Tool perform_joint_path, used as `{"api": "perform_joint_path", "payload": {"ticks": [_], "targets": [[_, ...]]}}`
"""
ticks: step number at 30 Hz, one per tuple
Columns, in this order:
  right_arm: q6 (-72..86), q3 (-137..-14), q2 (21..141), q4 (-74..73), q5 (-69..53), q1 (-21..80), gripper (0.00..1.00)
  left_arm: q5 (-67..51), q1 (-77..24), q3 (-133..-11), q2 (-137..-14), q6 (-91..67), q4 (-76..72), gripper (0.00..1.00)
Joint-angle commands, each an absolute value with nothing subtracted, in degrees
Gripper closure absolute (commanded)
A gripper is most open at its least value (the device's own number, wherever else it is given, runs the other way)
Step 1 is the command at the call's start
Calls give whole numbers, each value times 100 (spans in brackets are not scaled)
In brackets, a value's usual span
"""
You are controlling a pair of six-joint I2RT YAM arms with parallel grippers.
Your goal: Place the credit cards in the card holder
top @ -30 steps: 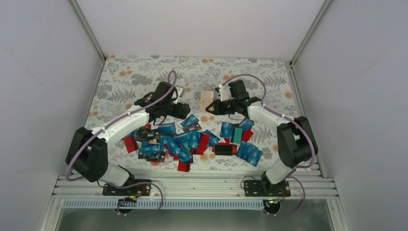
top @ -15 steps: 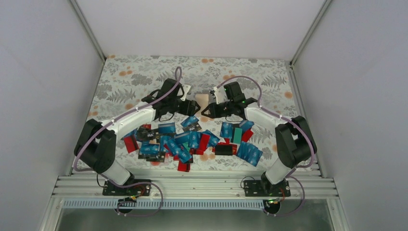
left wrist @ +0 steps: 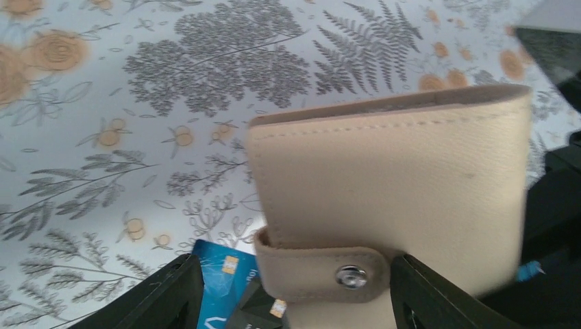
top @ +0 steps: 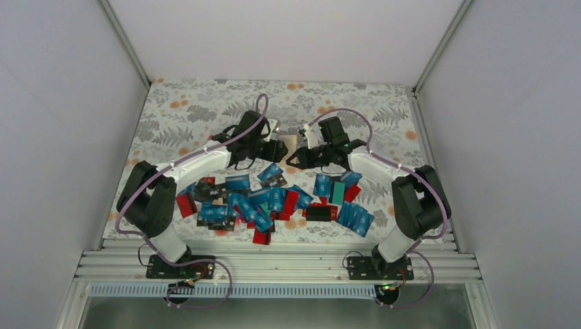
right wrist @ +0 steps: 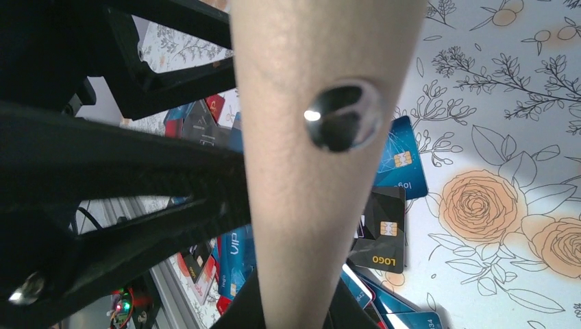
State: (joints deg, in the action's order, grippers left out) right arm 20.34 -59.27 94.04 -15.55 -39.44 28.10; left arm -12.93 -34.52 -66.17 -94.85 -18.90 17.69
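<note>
The right tool (top: pixel 299 156) is gripping the card holder (left wrist: pixel 390 185) and holding it upright above the counter (top: pixel 185 110), just beyond the far edge of the scattered credit cards (top: pixel 274 199). The left tool (left wrist: pixel 296 269) is facing the holder with its two black fingers (left wrist: pixel 179 293) spread wide to either side of the strap (left wrist: pixel 308 264); the right-hand finger is sitting close against the strap's end, and whether it is touching cannot be told. The holder is showing pebbled beige leather, a stitched top edge, rounded corners and a round metal snap (left wrist: pixel 351 276). The cards, thin glossy rectangles in blue, red, black and teal, are lying overlapped in a loose heap on the near half of the floral-printed counter. Bare cloth is stretching behind both arms toward the far wall (top: pixel 288 34).
</note>
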Motion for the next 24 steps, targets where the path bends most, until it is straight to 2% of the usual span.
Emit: {"api": "perform_joint_path", "payload": {"ticks": [1, 6, 15, 24], "targets": [[2010, -6075, 9132, -1372, -4213, 2880, 95, -511, -3457, -6731, -9635, -2016, 2088, 32], [1988, -6033, 9106, -1308, -4315, 2882, 95, -188, -3456, -6693, -9693, -2095, 2156, 33], [1908, -6066, 9101, -1345, -4232, 2883, 96, -340, -3533, -6915, -9969, -2060, 2147, 34], [1899, -6100, 9053, -1375, -4125, 2878, 95, 466, -3686, -7399, -10461, -2247, 2584, 34]]}}
